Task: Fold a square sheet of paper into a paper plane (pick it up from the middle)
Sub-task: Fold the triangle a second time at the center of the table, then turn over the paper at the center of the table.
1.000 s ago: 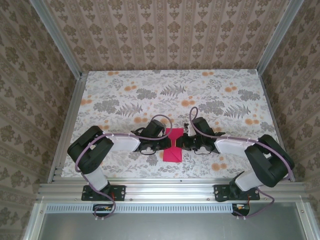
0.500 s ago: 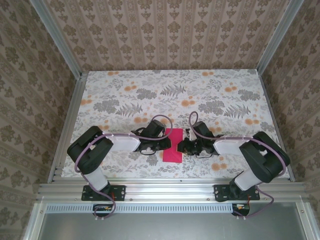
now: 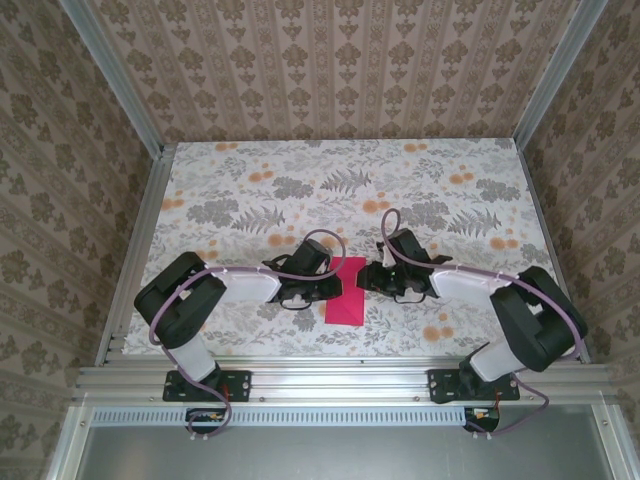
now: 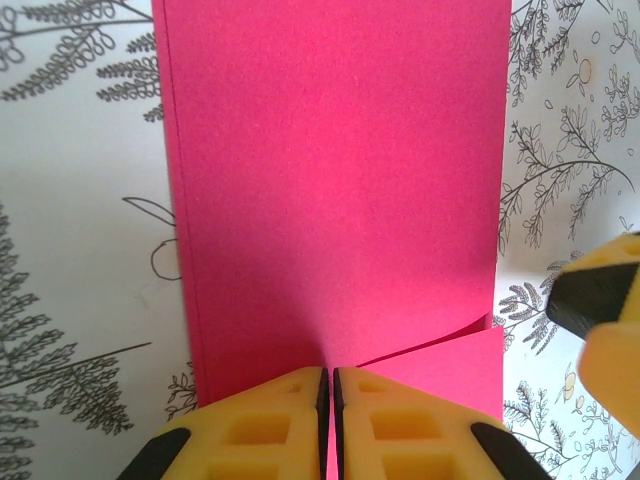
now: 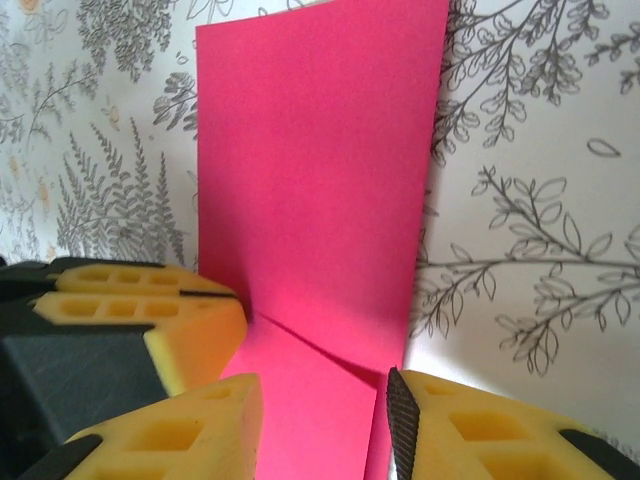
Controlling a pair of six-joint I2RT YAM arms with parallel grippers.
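The square sheet of paper (image 3: 346,305) is bright magenta and lies folded into a narrow upright rectangle on the floral table, between the two arms. In the left wrist view the sheet (image 4: 330,170) fills the middle, with a loose upper flap lifting at the lower right. My left gripper (image 4: 329,395) is shut on the sheet's middle, with magenta showing between its pads; from above this gripper (image 3: 328,288) sits at the sheet's left side. My right gripper (image 5: 320,400) stands open over the sheet (image 5: 320,170), its fingers apart on either side of the flap. From above the right gripper (image 3: 367,280) is at the sheet's right edge.
The floral table (image 3: 300,190) stretches away beyond the paper to the patterned back wall. Aluminium rails (image 3: 135,260) border the table left and right. A fingertip (image 4: 600,300) of the right gripper shows in the left wrist view, and the left gripper's fingers (image 5: 150,310) in the right wrist view.
My right gripper has opened and let go of the paper, drawing slightly back to the right. The pinched sheet has settled into a flat folded rectangle. The left gripper has stayed shut in place.
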